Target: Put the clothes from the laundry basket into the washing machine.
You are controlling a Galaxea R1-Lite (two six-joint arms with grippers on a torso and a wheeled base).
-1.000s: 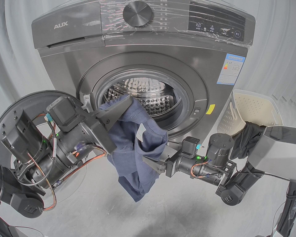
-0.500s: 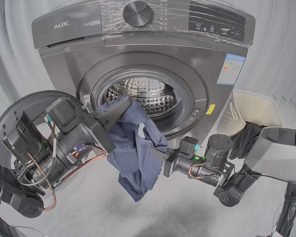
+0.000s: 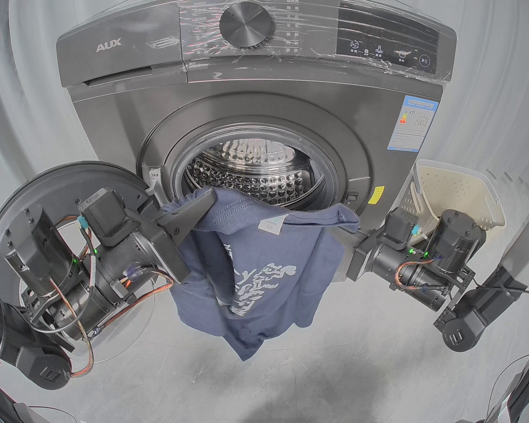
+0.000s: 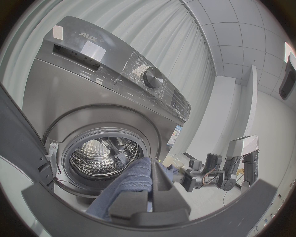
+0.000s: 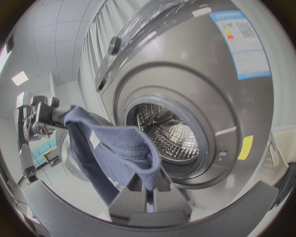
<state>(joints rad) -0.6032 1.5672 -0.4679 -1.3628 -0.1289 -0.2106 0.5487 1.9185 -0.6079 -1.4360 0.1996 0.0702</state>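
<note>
shirt: navy T-shirt (image 3: 264,264) stretched between both grippers, hanging just in front of the drum mouth (image 3: 259,171) and outside it; the lower part dangles toward the floor.
left gripper (image 3: 190,212): left of the opening, in front of the open door (image 3: 55,187); fingers pressed together on the shirt's left top edge.
right gripper (image 5: 149,188): right of the opening, near the basket; pinching the shirt's other top corner.
washer: grey front-loading washing machine (image 3: 138,110), door swung out to the left, clear film over the dial (image 3: 245,23) and control panel.
basket: cream laundry basket (image 3: 468,193) at right, beside the machine; dark garment (image 5: 285,185) hangs at its edge.
labels: maker's badge (image 3: 108,45) top left, blue energy sticker (image 3: 412,124) upper right, small yellow sticker (image 3: 376,194) right of the opening.
shirt markings: white neck tag (image 3: 273,224), pale chest lettering (image 3: 259,286) creased, not legible.
</note>
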